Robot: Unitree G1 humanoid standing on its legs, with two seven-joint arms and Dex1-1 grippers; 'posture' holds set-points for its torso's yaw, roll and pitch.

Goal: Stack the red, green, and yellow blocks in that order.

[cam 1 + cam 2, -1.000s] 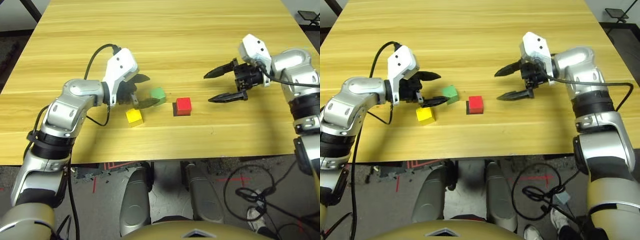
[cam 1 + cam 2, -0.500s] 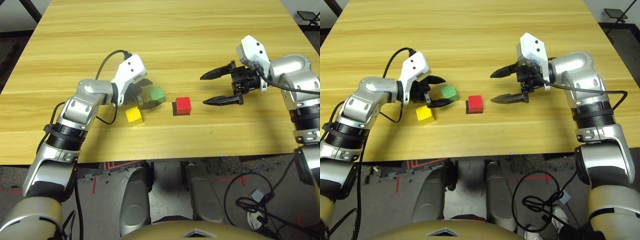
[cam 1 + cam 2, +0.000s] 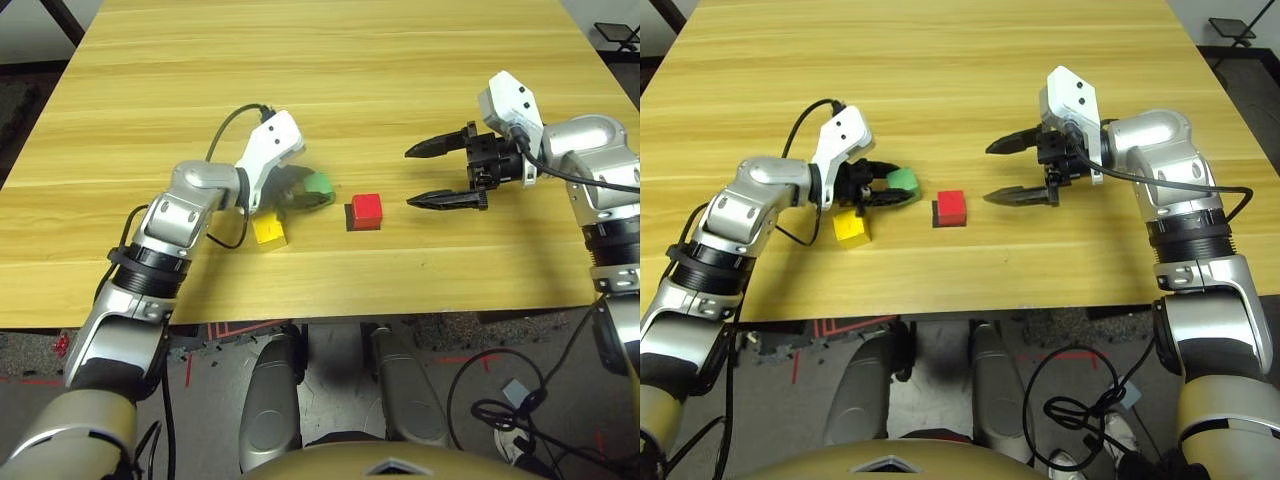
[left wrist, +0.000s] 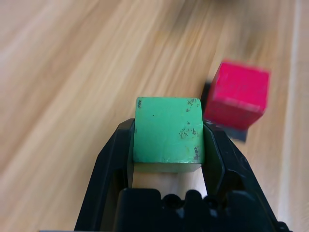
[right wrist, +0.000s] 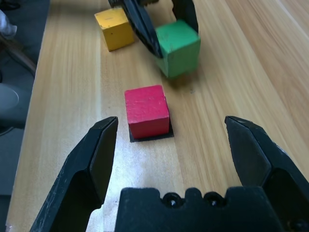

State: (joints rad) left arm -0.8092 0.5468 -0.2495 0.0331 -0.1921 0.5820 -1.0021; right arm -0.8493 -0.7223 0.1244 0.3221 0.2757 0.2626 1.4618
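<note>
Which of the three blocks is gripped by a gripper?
The green block, between the left gripper's fingers; the red and yellow ones are ungripped.

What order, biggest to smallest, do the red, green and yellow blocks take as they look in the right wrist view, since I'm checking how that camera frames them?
1. Green block, partly behind the left gripper's fingers
2. Red block: too close to the green to rank surely
3. Yellow block

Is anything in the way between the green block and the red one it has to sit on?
Nothing visible stands between the green block, held in the left gripper, and the red block. The yellow block sits off to the side.
</note>
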